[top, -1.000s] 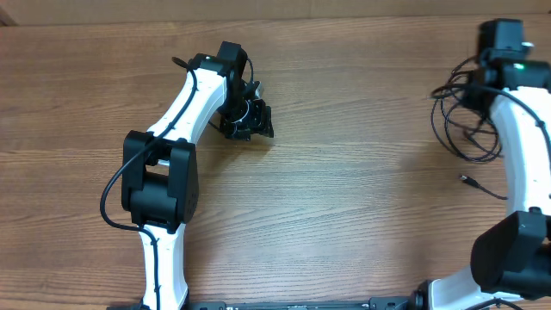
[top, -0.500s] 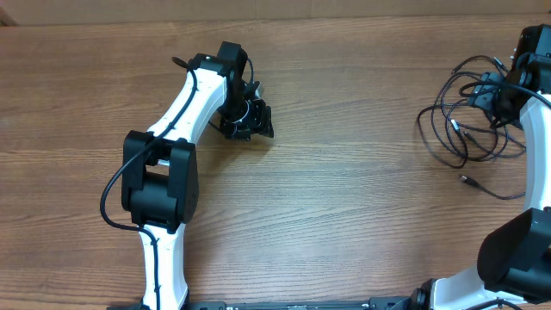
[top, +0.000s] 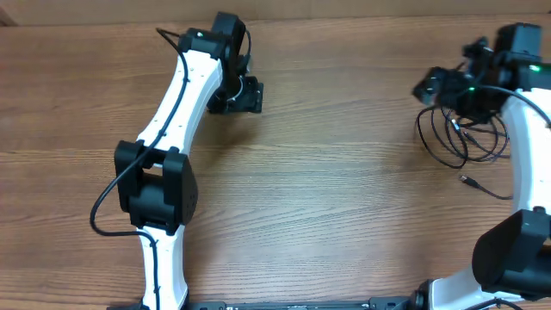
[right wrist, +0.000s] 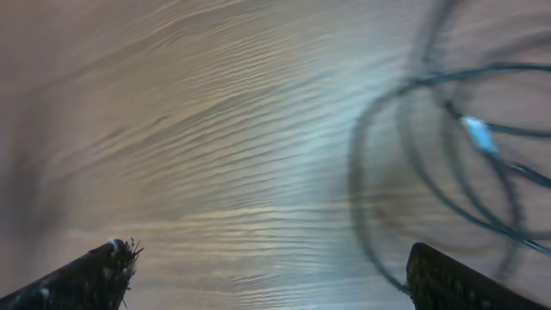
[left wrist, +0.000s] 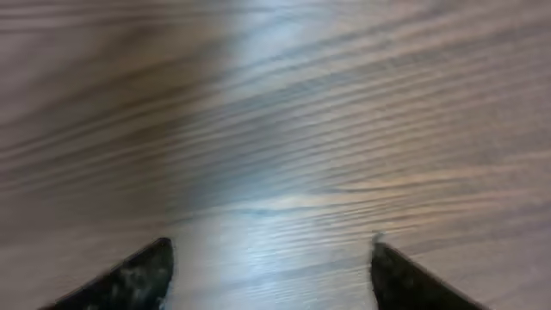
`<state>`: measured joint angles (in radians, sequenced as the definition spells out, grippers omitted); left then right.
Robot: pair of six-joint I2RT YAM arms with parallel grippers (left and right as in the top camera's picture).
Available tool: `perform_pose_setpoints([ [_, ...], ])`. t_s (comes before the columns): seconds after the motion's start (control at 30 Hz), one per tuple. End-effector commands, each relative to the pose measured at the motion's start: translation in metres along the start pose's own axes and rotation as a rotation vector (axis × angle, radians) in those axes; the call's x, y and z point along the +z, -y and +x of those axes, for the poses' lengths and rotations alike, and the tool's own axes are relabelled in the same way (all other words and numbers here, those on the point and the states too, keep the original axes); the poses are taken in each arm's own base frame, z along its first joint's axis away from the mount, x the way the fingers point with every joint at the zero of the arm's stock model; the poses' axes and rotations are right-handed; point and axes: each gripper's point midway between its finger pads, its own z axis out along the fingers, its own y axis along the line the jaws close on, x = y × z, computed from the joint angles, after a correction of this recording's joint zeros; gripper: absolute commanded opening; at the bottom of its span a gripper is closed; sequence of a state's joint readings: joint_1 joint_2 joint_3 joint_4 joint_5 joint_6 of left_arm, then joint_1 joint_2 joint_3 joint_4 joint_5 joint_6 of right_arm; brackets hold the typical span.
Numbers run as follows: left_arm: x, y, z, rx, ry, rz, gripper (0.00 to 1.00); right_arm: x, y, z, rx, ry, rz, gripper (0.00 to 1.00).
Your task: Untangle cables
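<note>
Plainly the biggest shift over the table (top: 344, 215) is in the arms. The left arm (top: 185, 95) has stretched further toward the far edge than a second ago, carrying its wrist up and away from the middle. The right arm (top: 521, 120) has swung its wrist back in from the far right side, where it sat half a second ago, and now points leftward across the top of the tangle.

The left gripper (left wrist: 269, 250) is spread wide over bare wood with nothing between its fingers. The right gripper (right wrist: 269, 254) is also spread wide and grips nothing; its wrist view shows the cords only off to one side, partly within the span of the fingers.

The cables (top: 461, 138) lie at the right side of the table, just below the right gripper, in several overlapping loops. The loops lie as they did half a second ago, now partly hidden by the right arm, still crossed over one another (so no strand looks freed yet). One loose plug (top: 466, 180) rests a little apart from the heap, toward the near edge.

My reading is that the right arm is lining up for a fresh grasp, and the untangling is still at an early stage.
</note>
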<state>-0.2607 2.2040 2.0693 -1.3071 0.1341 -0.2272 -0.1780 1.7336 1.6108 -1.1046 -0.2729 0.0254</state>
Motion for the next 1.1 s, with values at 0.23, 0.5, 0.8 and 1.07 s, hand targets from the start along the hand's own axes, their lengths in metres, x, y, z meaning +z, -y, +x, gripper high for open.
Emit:
perform_pose_setpoints([
  [0.23, -0.064, -0.099, 0.036, -0.371, -0.072, -0.258, 0.76, 0.019, -0.085, 0.032, -0.312, -0.064, 0.035, 1.0],
  [0.5, -0.074, -0.123, 0.066, -0.405, -0.175, -0.214, 0.75, 0.012, -0.067, 0.069, -0.18, -0.223, 0.084, 1.0],
  [0.8, -0.095, -0.128, 0.131, -0.401, -0.215, -0.277, 0.76, -0.003, -0.052, 0.11, -0.149, -0.398, 0.142, 1.0],
  [1.07, -0.11, -0.127, 0.15, -0.378, 0.138, -0.223, 0.78, -0.011, -0.045, 0.1, -0.149, -0.219, 0.154, 1.0],
])
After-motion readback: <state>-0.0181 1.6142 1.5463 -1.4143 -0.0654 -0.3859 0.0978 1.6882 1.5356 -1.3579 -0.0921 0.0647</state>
